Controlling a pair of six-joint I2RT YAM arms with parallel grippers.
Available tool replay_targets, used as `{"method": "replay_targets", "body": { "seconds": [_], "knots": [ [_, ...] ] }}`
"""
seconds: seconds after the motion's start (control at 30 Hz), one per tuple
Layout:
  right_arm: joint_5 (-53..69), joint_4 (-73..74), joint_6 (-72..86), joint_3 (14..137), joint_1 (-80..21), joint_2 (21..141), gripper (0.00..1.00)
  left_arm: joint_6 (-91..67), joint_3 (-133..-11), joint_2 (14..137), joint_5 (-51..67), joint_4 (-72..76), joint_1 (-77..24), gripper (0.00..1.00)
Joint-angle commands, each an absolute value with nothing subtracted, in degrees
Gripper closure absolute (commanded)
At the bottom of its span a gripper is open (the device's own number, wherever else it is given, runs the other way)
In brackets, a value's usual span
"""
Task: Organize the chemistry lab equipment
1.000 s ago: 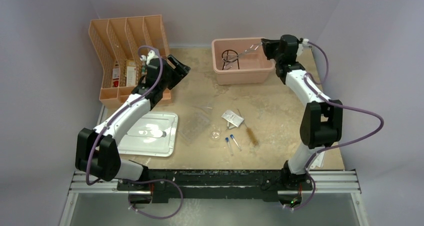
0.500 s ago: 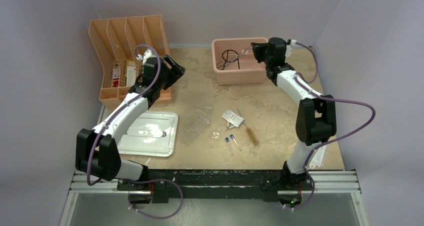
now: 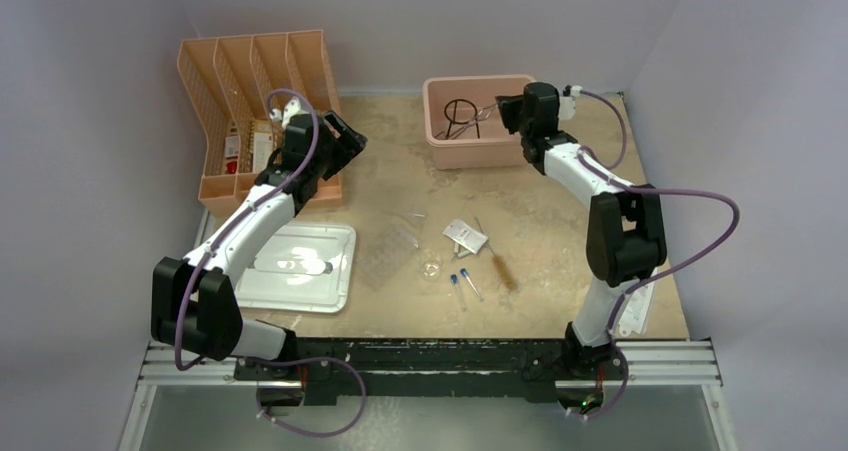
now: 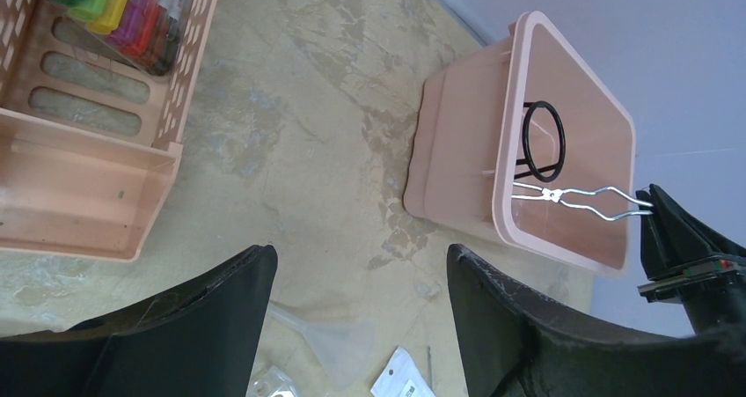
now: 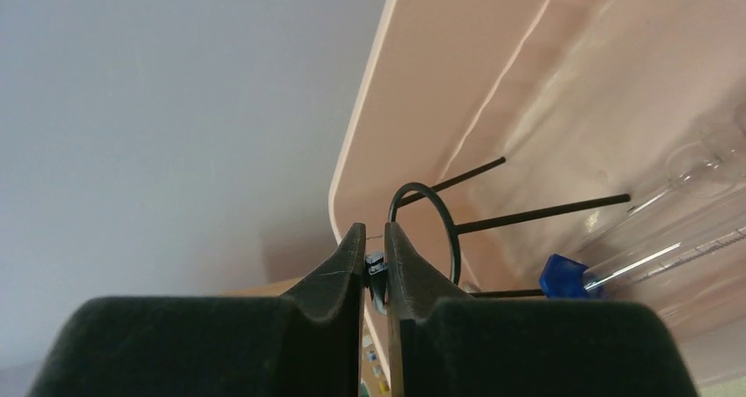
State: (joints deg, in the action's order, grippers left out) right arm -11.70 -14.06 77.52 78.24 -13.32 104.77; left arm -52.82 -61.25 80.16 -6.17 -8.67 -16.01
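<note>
At about 1 o'clock on the counter (image 3: 560,201), the pink bin (image 3: 478,153) is holding several things. The black wire ring tripod (image 3: 461,112) is sitting toward the bin's 9 o'clock side. The blue-based clear cylinder (image 5: 563,275) is lying on its side on the bin floor, near the tripod's legs. The metal tongs (image 4: 550,194) are reaching across the bin, their handles ending by the tripod's ring. The right tool (image 5: 374,236) is pinching the tip end of the tongs at the bin's 3 o'clock side, its fingers nearly together around the metal.

At 10 o'clock the orange organizer (image 3: 215,71) is standing with four slots. Small packs and bright-capped items are sitting in some of them, though I cannot tell what they are. The left tool (image 4: 361,260) is hanging just beside the organizer's 3 o'clock side with its fingers spread wide.

The other items are lying loose around the middle of the counter. The clear plastic tray (image 3: 388,256) is lying toward 7 o'clock, with the tiny glass dish (image 3: 432,267) just beside it. The blue-capped clear vials (image 3: 455,286) are lying side by side near the dish. The test-tube brush (image 3: 497,263) is lying at their 3 o'clock, and a white packet (image 3: 465,234) is lying beside the brush's handle. A clear funnel (image 4: 343,340) is lying near the tray. The flat white lid (image 3: 300,266) is lying at 8 o'clock.

Counted: one bin, one organizer, one tripod, one pair of tongs, one cylinder, one tray, one dish, two vials, one brush, one packet, one funnel, one lid.
</note>
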Motion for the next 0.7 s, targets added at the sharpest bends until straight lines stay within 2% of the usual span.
{"method": "replay_targets", "body": {
  "seconds": [0.0,0.2,0.37,0.67],
  "knots": [
    [-14.6,-15.7,76.2,77.6,-13.8,104.3,0.86,-51.1,-61.9,78.1,-6.2,-7.5,-15.4,0.29],
    [-15.3,-13.1,75.2,77.2,-13.7,104.0,0.75,-50.8,-61.9,77.9,-6.3,-7.6,-15.3,0.29],
    [-19.1,-11.0,70.5,76.7,-13.8,102.4,0.61,-50.2,-61.9,77.5,-6.3,-8.0,-15.3,0.29],
    [-23.7,-3.7,61.5,77.7,-13.8,100.1,0.51,-50.0,-61.7,77.4,-6.7,-8.3,-15.2,0.29]
  ]
}}
